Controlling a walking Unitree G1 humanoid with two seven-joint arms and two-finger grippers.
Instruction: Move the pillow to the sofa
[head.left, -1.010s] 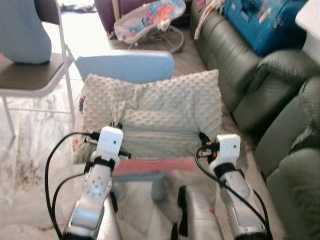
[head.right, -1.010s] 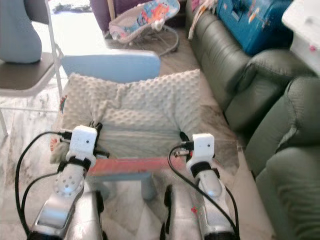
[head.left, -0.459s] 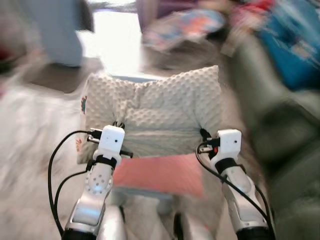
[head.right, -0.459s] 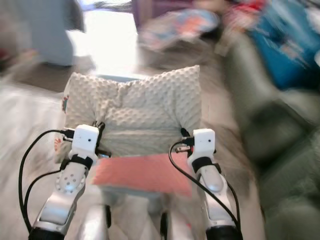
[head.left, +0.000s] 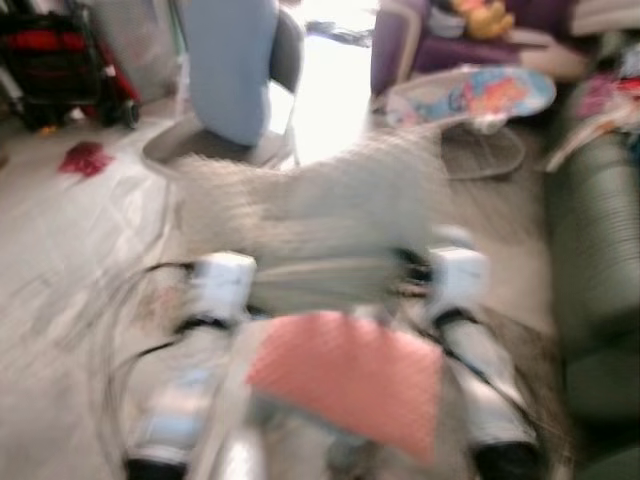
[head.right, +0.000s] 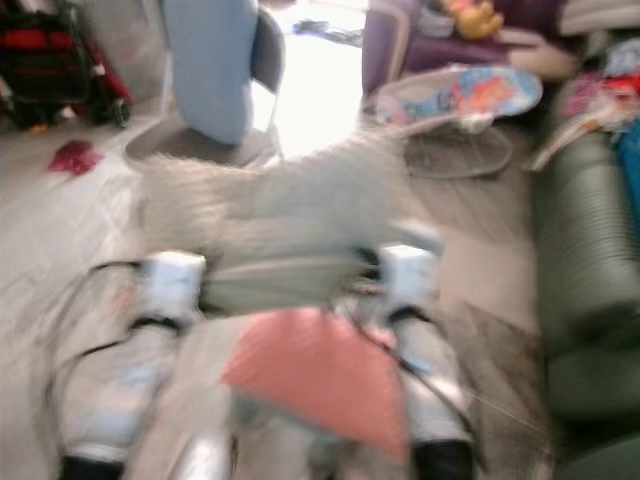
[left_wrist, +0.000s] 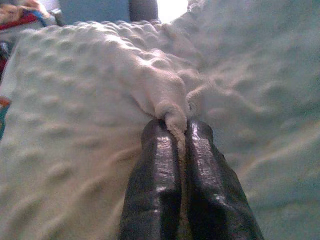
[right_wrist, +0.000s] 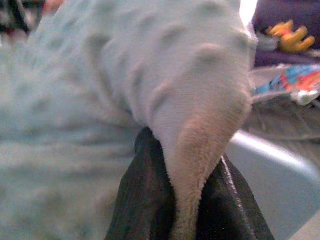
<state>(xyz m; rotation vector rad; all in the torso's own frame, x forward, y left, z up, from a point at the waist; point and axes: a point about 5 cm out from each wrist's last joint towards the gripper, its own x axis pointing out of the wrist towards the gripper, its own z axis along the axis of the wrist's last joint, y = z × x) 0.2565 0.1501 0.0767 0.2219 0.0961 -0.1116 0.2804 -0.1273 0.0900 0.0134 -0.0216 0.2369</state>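
A: Where's the pillow (head.left: 310, 215)?

B: Up in front of the robot, carried between both arms, clear of the floor (head.left: 70, 250). Head views are badly blurred, so edges are soft. It's pale, w/ a bumpy dotted fabric.

A: Left gripper (left_wrist: 176, 131)?

B: Clenched on a pinch of pillow fabric; wrist view shows a fold squeezed between the two black fingers (left_wrist: 155, 165), near the pillow's middle-left.

A: And the right gripper (right_wrist: 187, 165)?

B: Same, grasping the pillow. A flap of cloth near its edge is clamped between the fingers (right_wrist: 145, 200) and hangs over them.

A: Sofa (head.left: 595, 270)?

B: Dark green, on the robot's right, well apart from the pillow. Nothing of the pillow touches it.

A: What else is around?

B: A pink-red sheet (head.left: 350, 375) low in the head views, below the pillow, btwn the arms; can't tell what it is. Beyond the pillow, a chair (head.left: 235, 90) w/ a light blue back. A baby bouncer (head.left: 470, 100) further right, and something red (head.left: 85, 158) on the floor at far left
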